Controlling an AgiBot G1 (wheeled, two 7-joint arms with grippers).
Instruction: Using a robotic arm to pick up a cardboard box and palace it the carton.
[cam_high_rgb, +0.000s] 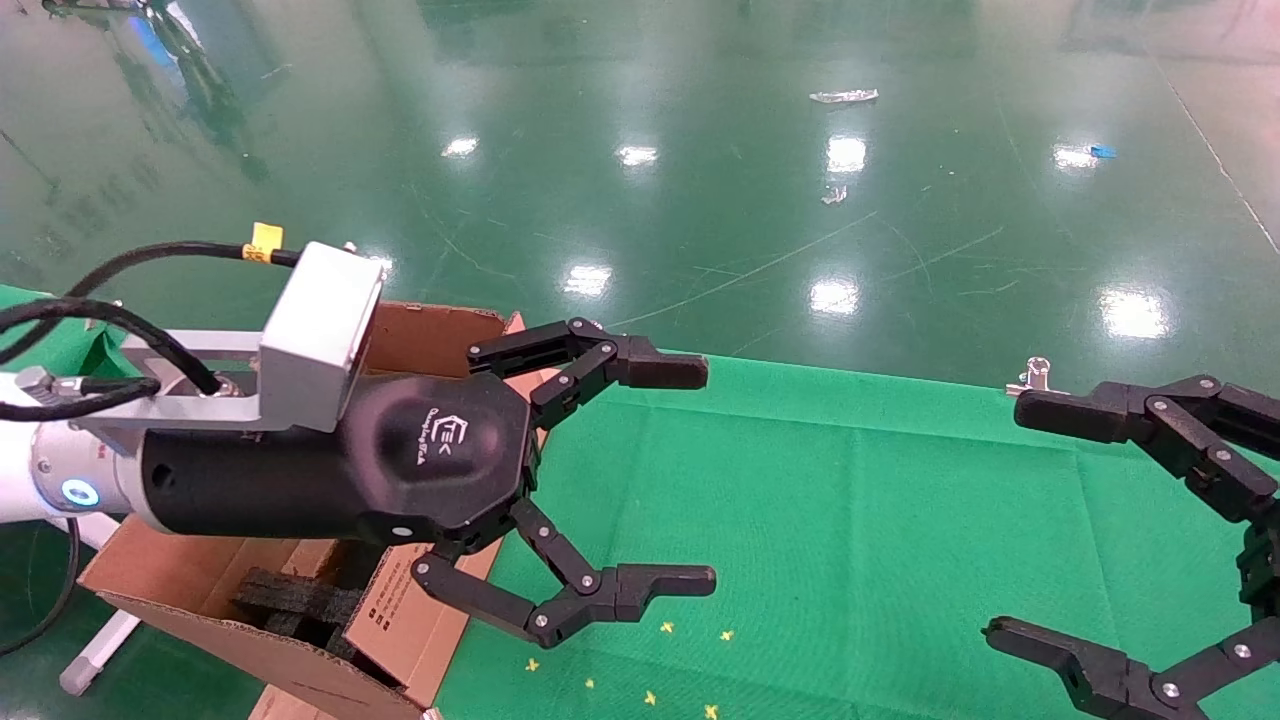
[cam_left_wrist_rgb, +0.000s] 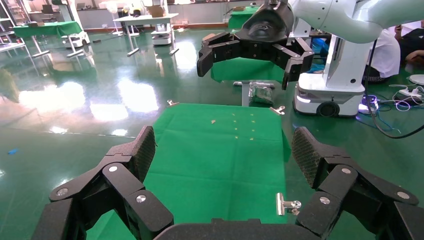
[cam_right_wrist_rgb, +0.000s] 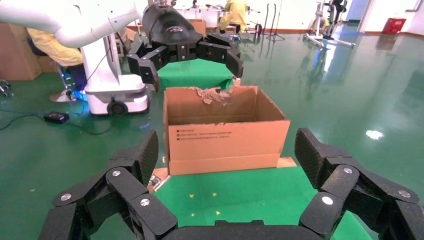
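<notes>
The small cardboard box is not in any view. The carton (cam_high_rgb: 190, 612), large and brown with tall flaps, stands at the table's left end; black foam (cam_high_rgb: 300, 598) lies inside it. The right wrist view shows its printed flap (cam_right_wrist_rgb: 225, 136) and torn far edge. My left gripper (cam_high_rgb: 700, 475) on the white arm is open and empty, held over the carton's right side with its fingers out over the green cloth; it also shows in its own wrist view (cam_left_wrist_rgb: 225, 152). My right gripper (cam_high_rgb: 1012, 522) is open and empty at the right, also seen in its wrist view (cam_right_wrist_rgb: 227, 155).
A green cloth (cam_high_rgb: 850, 500) covers the table, with small yellow marks (cam_high_rgb: 665, 628) near its front. Silver clips (cam_high_rgb: 1035, 375) hold the cloth's edges. The shiny green floor lies beyond the table. Another robot base (cam_left_wrist_rgb: 327, 95) and tables stand farther off.
</notes>
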